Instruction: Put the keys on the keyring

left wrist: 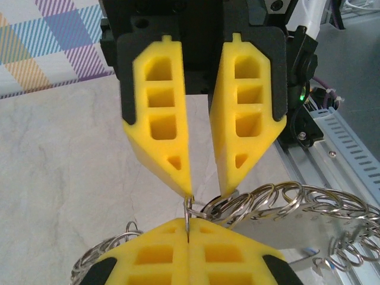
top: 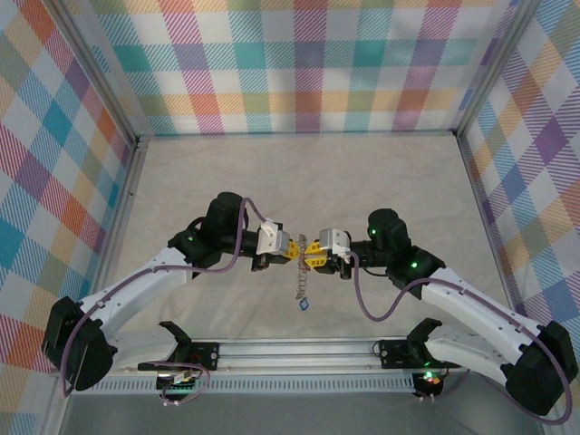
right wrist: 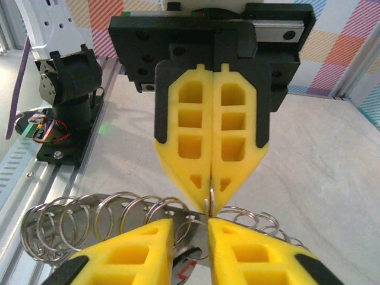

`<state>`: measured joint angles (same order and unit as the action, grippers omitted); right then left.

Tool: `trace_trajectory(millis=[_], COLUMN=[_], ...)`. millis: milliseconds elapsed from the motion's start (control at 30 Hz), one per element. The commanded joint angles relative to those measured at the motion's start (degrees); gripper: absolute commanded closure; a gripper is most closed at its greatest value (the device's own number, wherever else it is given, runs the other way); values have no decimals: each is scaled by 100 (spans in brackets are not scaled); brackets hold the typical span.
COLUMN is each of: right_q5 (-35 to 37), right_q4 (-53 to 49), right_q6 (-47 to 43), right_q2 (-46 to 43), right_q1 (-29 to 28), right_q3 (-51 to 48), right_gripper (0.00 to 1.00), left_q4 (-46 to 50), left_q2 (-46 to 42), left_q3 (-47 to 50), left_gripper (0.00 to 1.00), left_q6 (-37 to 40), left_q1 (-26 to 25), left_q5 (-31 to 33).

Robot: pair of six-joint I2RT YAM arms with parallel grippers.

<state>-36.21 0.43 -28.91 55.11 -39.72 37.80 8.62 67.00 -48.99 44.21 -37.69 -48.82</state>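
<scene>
Your left pincer (left wrist: 187, 224) is clamped shut on a thin wire loop of the keyring (left wrist: 297, 202). It meets the right pincer (left wrist: 206, 191) tip to tip, and that one's jaws stand slightly apart. From there you see the chain (top: 301, 283) trail toward the near edge of the desk (top: 299, 172).

We see matt yellow plastic, faintly layered, on the fingers (left wrist: 157, 127) of the right gripper (left wrist: 206, 195) and on the left gripper (right wrist: 211, 205). Each set sits in dull black plastic mounts (left wrist: 142, 44). The keyring (left wrist: 188, 215) is thin, bright metal wire. The chain (left wrist: 297, 199) of linked rings is polished, glinting metal. The table (top: 381, 172) looks pale and matt, perhaps cloth or a stone print. The rail (top: 299, 349) is bare brushed metal.
</scene>
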Motion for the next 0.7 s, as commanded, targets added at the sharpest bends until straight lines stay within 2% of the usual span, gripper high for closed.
trace_trajectory(millis=[0,467,667], right_q5=[11,-352,-368], right_q4=[212,281,360], right_q6=[87,199,220], right_q2=[-67,357,464], right_q1=[35,22,-42], right_q3=[-77,89,205], right_gripper=[75,85,86], left_q4=[-222,-375,-388], left_q2=[-94,-227,-138], left_q3=[-34,17,9], left_gripper=[100,100,100], left_q6=[44,-51,-66], left_q1=[-23,-27,-28], left_q5=[-339,-462,-556])
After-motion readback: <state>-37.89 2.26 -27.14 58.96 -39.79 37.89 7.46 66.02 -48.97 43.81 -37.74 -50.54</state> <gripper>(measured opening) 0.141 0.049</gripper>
